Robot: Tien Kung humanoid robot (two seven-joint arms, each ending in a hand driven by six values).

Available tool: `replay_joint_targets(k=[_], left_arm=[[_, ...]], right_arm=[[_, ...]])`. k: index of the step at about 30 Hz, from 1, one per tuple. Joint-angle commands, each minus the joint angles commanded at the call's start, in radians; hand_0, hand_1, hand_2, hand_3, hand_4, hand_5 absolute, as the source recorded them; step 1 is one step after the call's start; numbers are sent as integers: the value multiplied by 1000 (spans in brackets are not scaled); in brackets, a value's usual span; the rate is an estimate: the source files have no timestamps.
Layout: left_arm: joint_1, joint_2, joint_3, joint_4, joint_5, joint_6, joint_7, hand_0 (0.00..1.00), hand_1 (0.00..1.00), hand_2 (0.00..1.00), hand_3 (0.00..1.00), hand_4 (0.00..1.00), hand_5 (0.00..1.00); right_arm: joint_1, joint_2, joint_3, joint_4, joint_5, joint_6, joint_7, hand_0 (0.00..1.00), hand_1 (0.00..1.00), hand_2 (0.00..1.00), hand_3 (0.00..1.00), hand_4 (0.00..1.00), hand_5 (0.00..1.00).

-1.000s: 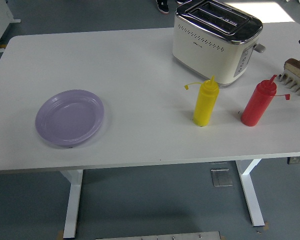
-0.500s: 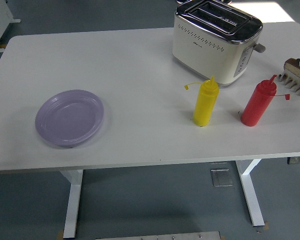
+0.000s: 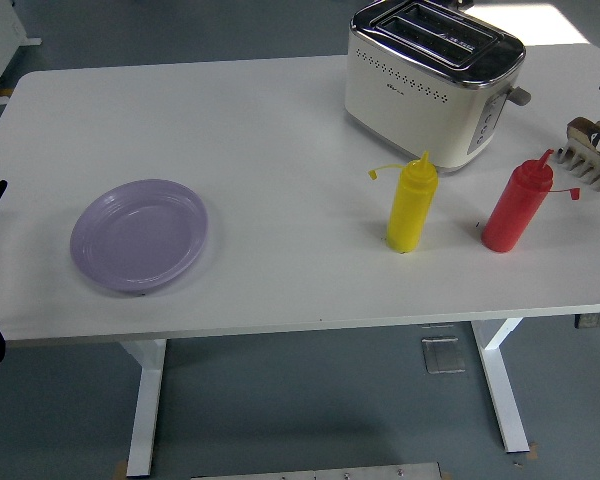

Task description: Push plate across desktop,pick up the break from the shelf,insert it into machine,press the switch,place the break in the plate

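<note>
Lab-like test space: white adjustable desk (image 3: pixel 280 120) on bare grey floor (image 3: pixel 310 410), staged toaster (image 3: pixel 430 80).

Table: a white top (image 3: pixel 280 120) fills most of the view, near edge running across the lower part.
Legs: two white legs, left (image 3: pixel 146 405) and right (image 3: pixel 502 385), on flat feet.
Floor: grey-blue (image 3: pixel 310 400) under and around the table.
Light: a bright patch (image 3: pixel 540 20) on the far right floor.
Floor plate: a small grey square (image 3: pixel 443 355) beside the right leg.
</note>
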Motion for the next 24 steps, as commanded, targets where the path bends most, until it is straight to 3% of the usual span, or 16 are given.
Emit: replay_joint_targets(k=[11, 21, 22, 24], left_arm=[[-1, -6, 15, 5, -12, 0, 1, 810, 725, 662, 671, 775, 998], [-27, -10, 33, 40, -11, -7, 6, 810, 727, 663, 671, 775, 998], [-31, -11, 36, 44, -10, -8, 7, 810, 728, 664, 672, 774, 998], [-39, -13, 45, 52, -9, -10, 10, 810, 728, 664, 672, 774, 998]], right_arm=[[-6, -1, -12, 7, 15, -35, 5, 641, 721, 768, 779, 737, 184], [20, 13, -56, -68, 21, -62, -4, 587, 678, 725, 763, 723, 174], [23, 14, -61, -76, 23, -65, -6, 554, 643, 679, 715, 698, 159], [32, 17, -71, -94, 27, -73, -9, 554, 643, 679, 715, 698, 159]])
